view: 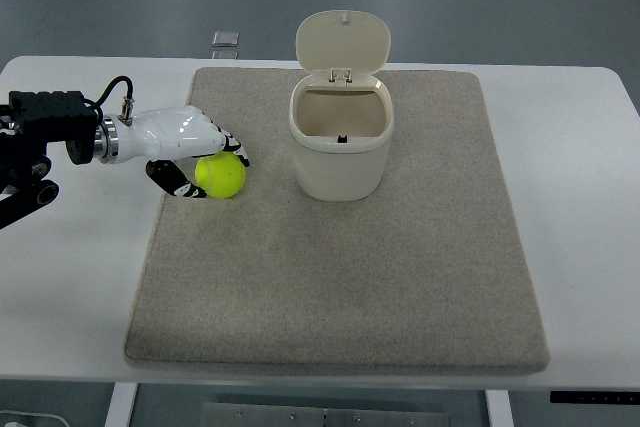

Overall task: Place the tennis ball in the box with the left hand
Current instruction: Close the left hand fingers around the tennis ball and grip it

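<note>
On the mat's left side, up near its far corner, I see the left hand wrapped round the ball. Fingers curl over the ball's top, thumb hooks under on the near side, so the grip looks closed on it. I can't tell if the ball is lifted or touching the mat. Ball is yellow-green and sits left of the bin, a clear gap between them, roughly level with the bin's lower half.

Bin is cream, standing upright on the far-centre part of the mat, lid flipped up and back, mouth open. Inside looks bare apart from a small dark mark at the near inner wall, too small to make out.

No readable writing anywhere: none on ball, bin or hand that I can make out. A small grey square thing lies beyond the mat's far left corner, off the table; no print legible on it.

Edges: hand and ball sit just inside the mat's left edge, wrist and black forearm hanging out past it over the white table. Mat between ball and bin is bare. Whole near half of the mat and the strip right of the bin are open. Table shows white all round the mat, wider on the left than the right. Right arm not seen.
</note>
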`<action>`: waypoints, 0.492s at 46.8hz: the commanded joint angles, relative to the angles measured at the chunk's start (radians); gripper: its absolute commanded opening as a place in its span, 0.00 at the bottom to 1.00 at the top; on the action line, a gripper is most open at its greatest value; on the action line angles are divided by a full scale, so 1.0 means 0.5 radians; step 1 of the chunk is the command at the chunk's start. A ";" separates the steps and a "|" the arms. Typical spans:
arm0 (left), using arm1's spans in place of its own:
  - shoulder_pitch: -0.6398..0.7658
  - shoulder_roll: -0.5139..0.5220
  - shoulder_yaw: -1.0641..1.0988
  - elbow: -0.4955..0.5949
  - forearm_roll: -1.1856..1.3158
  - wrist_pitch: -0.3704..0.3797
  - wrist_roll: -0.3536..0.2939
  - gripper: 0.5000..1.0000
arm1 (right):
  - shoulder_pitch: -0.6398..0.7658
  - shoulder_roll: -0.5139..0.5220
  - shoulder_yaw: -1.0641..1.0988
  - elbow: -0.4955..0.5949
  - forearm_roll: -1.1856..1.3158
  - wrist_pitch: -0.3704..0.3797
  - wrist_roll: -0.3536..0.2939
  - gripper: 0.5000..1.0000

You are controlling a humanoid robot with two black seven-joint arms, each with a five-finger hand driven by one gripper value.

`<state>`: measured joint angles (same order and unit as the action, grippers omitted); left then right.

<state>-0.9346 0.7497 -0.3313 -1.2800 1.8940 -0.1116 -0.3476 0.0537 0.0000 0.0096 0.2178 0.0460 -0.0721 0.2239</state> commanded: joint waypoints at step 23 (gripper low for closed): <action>-0.097 0.381 -0.003 -0.342 0.504 0.800 -0.112 0.00 | 0.000 0.000 0.002 0.000 0.000 0.000 0.000 0.88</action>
<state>-0.9647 0.9309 -0.3328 -1.4444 2.1136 0.2394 -0.3859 0.0537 0.0000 0.0101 0.2178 0.0460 -0.0721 0.2240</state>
